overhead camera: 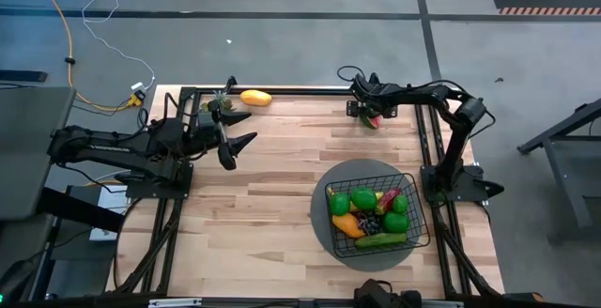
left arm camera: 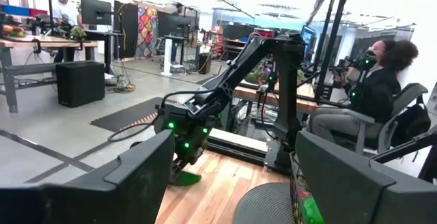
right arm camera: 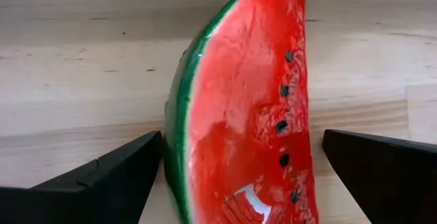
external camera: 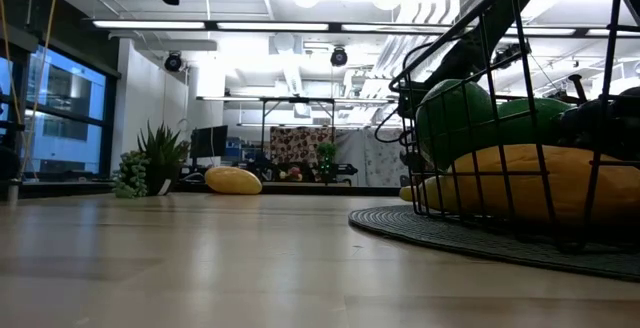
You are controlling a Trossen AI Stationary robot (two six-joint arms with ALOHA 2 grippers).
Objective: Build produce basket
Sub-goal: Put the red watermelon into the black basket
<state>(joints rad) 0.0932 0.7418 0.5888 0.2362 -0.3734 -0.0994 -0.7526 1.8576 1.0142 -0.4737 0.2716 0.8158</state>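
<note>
Wooden table (overhead camera: 282,186), unlabelled watermelon slice (right arm camera: 246,108)

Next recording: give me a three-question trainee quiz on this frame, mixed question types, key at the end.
1. True or false: the watermelon slice already lies in the basket.
2. Which tool has its open fingers either side of the watermelon slice? A) left tool B) right tool
3. Fill in: the yellow fruit near the table's far edge lies closer to the ___ arm.

Key: 1 false; 2 B; 3 left.
</note>
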